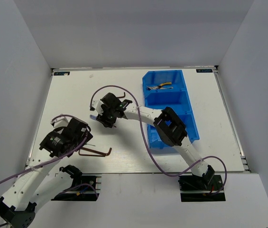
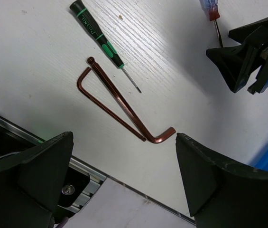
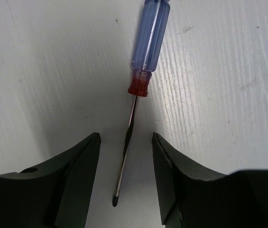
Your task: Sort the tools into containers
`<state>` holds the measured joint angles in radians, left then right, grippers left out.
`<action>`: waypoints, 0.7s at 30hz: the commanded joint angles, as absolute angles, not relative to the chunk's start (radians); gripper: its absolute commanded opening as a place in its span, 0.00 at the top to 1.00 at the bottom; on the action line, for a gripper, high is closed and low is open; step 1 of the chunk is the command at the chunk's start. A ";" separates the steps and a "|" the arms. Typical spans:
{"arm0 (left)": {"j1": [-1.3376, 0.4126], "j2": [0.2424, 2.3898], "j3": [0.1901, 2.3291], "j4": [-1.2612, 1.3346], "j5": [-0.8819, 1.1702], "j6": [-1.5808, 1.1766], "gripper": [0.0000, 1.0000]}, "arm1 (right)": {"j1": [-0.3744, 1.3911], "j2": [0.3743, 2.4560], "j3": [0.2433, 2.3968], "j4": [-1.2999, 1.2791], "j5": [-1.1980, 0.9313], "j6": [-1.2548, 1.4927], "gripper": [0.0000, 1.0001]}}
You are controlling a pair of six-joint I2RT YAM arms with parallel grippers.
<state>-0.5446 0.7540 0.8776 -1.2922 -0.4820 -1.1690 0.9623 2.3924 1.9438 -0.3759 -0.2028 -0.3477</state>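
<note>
Halfway parted, right jaws straddling the thin steel shaft of the red-blue screwdriver (image 3: 141, 61), clear of it on both sides; tip toward 6 o'clock, translucent plastic handle toward 12. Lined up, seemingly, for a pinch across the shaft. Spread wide and empty, left jaws hovering over two coppery-brown L-shaped hex keys (image 2: 124, 107) lying close in a narrow V on the white grained desk (image 2: 39, 71), with the ribbed green-black screwdriver (image 2: 103, 40) just beside at 12. Further out in the top view, at 3 o'clock of the right jaws, glossy blue bin (image 1: 169, 100), yellow-handled pliers (image 1: 162, 86) already in its far compartment.
</note>
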 commanded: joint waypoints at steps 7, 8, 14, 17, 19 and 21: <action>-0.543 0.764 0.919 -1.305 -0.503 -1.164 0.01 | 0.954 2.418 1.939 -0.342 -0.127 -0.333 0.46; -0.543 0.764 0.919 -1.305 -0.503 -1.164 0.01 | 0.953 2.425 1.948 -0.339 -0.132 -0.330 0.46; -0.543 0.773 0.919 -1.325 -0.503 -1.164 0.01 | 0.953 2.497 2.080 -0.330 -0.173 -0.302 0.42; -0.543 0.773 0.928 -1.336 -0.503 -1.164 0.01 | 0.953 2.508 2.089 -0.331 -0.189 -0.301 0.40; -0.543 0.773 0.928 -1.345 -0.503 -1.164 0.01 | 0.956 2.523 2.091 -0.324 -0.192 -0.299 0.40; -0.543 0.773 0.928 -1.345 -0.503 -1.164 0.01 | 0.956 2.539 2.091 -0.318 -0.193 -0.290 0.39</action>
